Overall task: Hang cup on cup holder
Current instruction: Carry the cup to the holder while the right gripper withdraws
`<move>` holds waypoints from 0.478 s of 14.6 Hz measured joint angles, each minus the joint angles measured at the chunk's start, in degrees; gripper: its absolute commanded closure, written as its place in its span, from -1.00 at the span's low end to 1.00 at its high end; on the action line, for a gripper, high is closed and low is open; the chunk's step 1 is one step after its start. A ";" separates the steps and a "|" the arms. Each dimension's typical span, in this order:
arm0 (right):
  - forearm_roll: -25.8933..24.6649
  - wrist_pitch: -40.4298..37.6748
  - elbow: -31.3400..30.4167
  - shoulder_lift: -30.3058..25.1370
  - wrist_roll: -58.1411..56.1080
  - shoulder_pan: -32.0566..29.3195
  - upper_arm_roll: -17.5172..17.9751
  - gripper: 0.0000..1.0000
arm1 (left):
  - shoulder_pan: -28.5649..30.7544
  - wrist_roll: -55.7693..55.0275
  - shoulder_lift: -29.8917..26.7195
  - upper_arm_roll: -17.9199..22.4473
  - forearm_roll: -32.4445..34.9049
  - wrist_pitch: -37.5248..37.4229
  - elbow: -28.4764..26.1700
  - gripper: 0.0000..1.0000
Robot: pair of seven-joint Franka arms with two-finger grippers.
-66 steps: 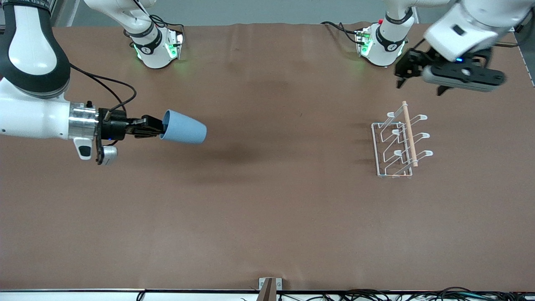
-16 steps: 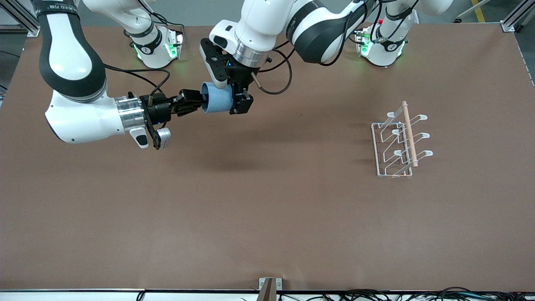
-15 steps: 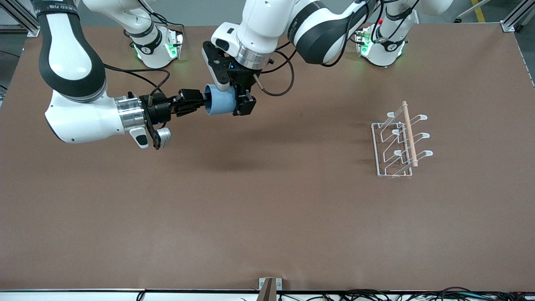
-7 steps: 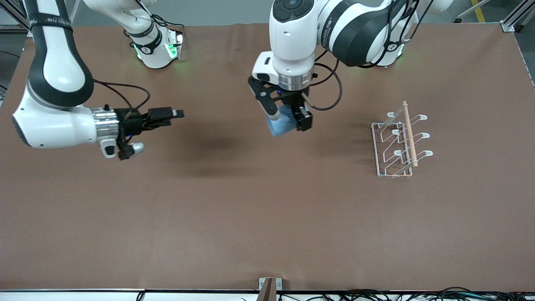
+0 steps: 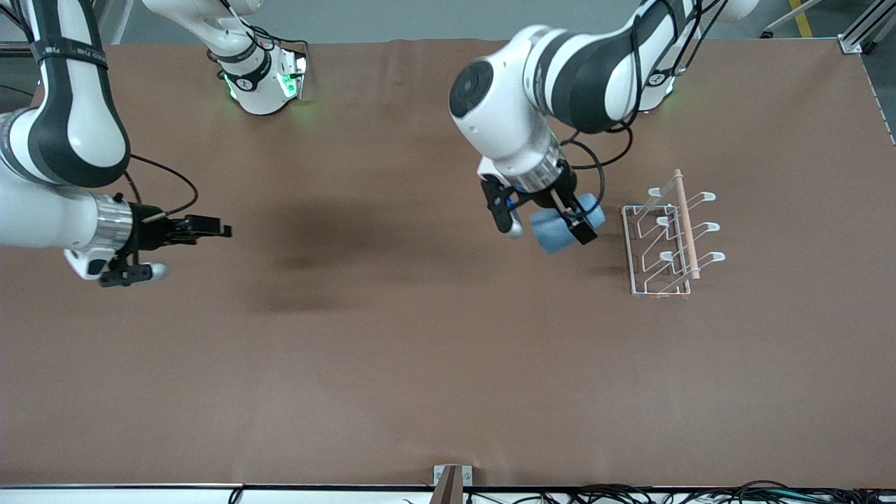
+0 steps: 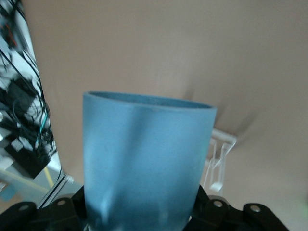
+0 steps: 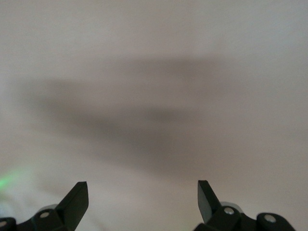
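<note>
Brown matting covers the worktop (image 5: 392, 364) from end to end, with cables trailing along the edge nearest the front camera. From my station I see the left tool (image 5: 560, 224) up in the air over the worktop, just beside the rack (image 5: 661, 241) on the side toward the right arm's end. It is pinching the cup (image 5: 558, 229), which lies tilted in the grip, apart from the rack and not touching any prong. On the left wrist view the cup (image 6: 147, 163) fills most of the frame, rim pointing away from the camera, clamped between the black fingers (image 6: 211, 209) at its lower part, and a bit of the rack (image 6: 219, 159) shows just past its rim.

The rack stands on the worktop toward the left arm's end, its wooden rod (image 5: 686, 224) running along the top and its looped prongs bare.

My right tool (image 5: 210, 228) hangs over the worktop toward the right arm's end, well apart from the cup. Its fingers (image 7: 77, 202) are spread wide with nothing between them, only matting and shadow below.
</note>
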 measured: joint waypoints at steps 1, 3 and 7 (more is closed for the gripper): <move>-3.92 0.41 0.77 -1.03 0.01 -0.01 0.03 -1.00 | 1.45 2.42 0.33 0.02 1.75 -0.56 -0.99 0.08; -10.20 -0.31 4.19 -2.66 0.02 -0.04 0.05 -1.00 | 4.15 6.89 0.47 0.06 7.00 -0.97 -4.02 0.10; -17.08 -5.88 16.11 -3.66 0.00 -1.19 0.00 -1.00 | 5.18 8.32 0.55 0.04 19.69 -2.71 -12.91 0.10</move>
